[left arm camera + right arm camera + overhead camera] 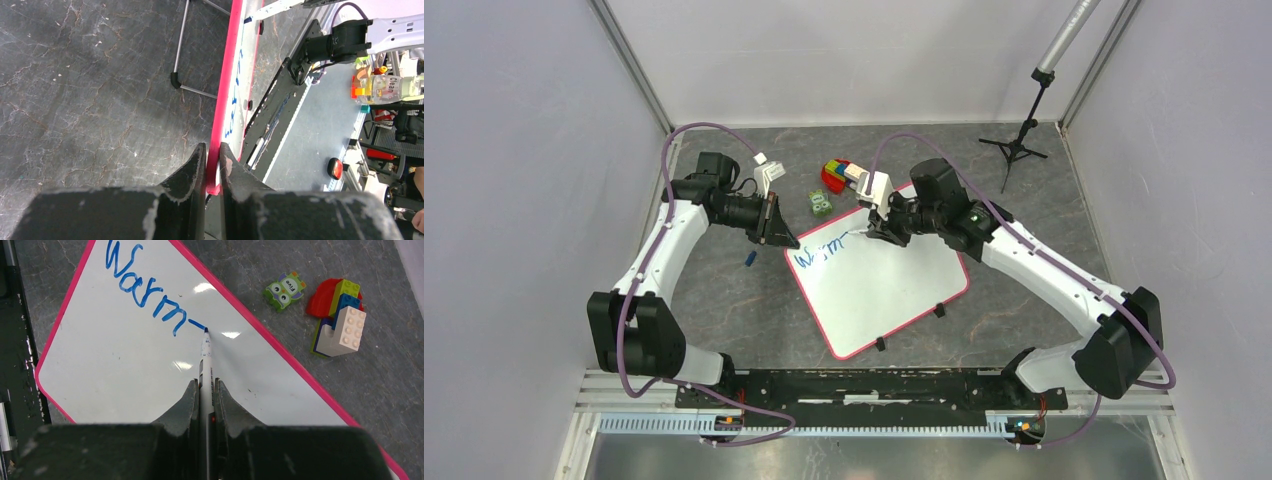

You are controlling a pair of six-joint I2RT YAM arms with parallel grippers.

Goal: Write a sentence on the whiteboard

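The whiteboard (pixel 879 280) lies tilted on the grey table, white with a pink-red rim. Blue lettering (pixel 819 254) near its far left corner reads "Warm" plus a short stroke (pixel 150 292). My left gripper (pixel 776 233) is shut on the whiteboard's rim (pixel 225 105) at that far left corner, seen edge-on in the left wrist view (pixel 213 150). My right gripper (pixel 882 228) is shut on a white marker (pixel 205 365) whose blue tip touches the board at the end of the stroke (pixel 205 330).
A green owl tile (pixel 820 203) and a stack of coloured bricks (pixel 839 175) lie just beyond the board's far edge. A small blue cap (pixel 751 259) lies left of the board. A black tripod stand (pixel 1017 150) stands at the back right.
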